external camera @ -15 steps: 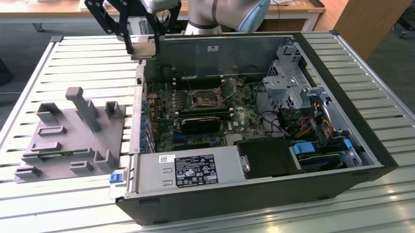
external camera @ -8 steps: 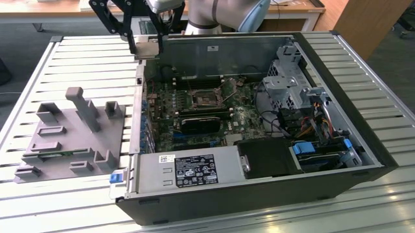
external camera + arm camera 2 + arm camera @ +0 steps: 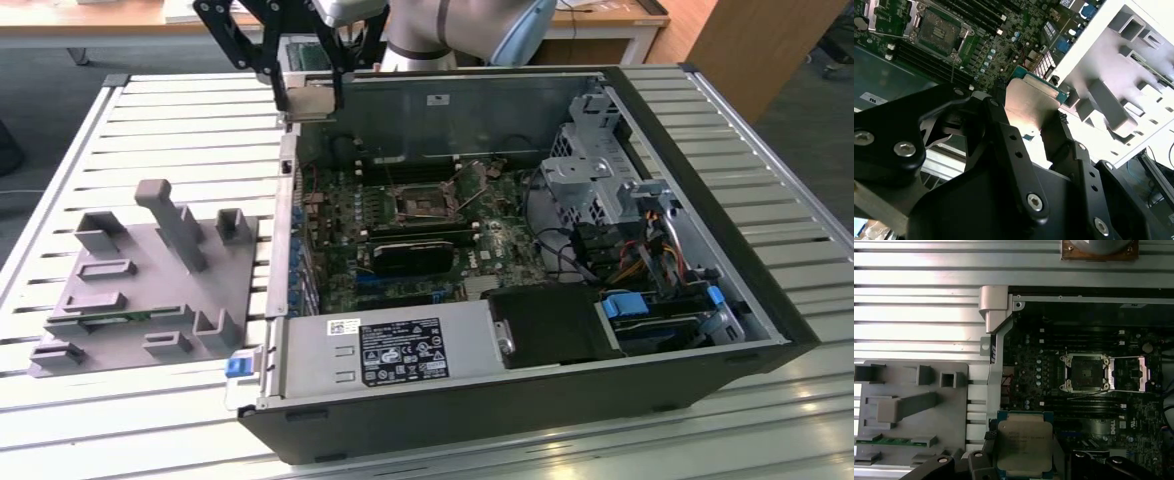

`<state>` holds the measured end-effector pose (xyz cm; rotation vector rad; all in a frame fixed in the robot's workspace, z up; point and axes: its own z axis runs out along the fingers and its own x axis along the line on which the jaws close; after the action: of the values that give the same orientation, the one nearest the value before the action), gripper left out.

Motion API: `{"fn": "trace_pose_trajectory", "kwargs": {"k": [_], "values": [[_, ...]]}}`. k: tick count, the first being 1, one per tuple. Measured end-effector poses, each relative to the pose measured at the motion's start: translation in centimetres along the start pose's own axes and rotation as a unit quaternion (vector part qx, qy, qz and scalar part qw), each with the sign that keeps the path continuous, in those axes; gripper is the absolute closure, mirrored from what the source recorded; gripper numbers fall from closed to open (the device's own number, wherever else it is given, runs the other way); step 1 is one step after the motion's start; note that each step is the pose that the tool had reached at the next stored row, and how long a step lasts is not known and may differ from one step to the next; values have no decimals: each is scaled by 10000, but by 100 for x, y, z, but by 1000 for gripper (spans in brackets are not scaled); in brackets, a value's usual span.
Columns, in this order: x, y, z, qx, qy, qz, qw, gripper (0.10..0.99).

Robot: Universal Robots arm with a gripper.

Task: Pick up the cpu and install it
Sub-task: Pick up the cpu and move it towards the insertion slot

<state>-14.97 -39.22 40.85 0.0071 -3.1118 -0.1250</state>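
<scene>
Cpu [image 3: 1025, 442] pinched in gripper [image 3: 308, 95], over case [image 3: 534, 400] wall

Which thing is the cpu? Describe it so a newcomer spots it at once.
Find the open computer case on the slatted table; over its far corner at the exterior view's left hangs the black pincer. Gripped in it is the cpu, a flat square chip with a silver-grey metal top and thin darker rim, unlike the grey fixture tray or the empty socket inside the case.
</scene>
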Motion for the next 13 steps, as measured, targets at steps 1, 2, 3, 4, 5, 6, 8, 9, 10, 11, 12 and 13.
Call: {"fn": "trace_pose_trajectory", "kwargs": {"k": [1,2,3,4,5,6,8,9,10,11,12,13], "values": [[-8,1,0,0,0,0,10000,553],[-16,2,0,0,-1,0,10000,553],[-24,3,0,0,-1,0,10000,553],[-32,4,1,0,-2,0,10000,553],[-41,6,0,0,-2,0,10000,553],[-50,8,1,0,-3,0,10000,553],[-68,11,1,0,-3,0,10000,553],[-76,12,1,0,-4,0,10000,553],[-84,13,1,0,-4,0,10000,553],[-92,14,1,0,-5,0,10000,553],[-101,15,1,0,-5,0,10000,553],[-110,17,1,0,-5,0,10000,553]]}}
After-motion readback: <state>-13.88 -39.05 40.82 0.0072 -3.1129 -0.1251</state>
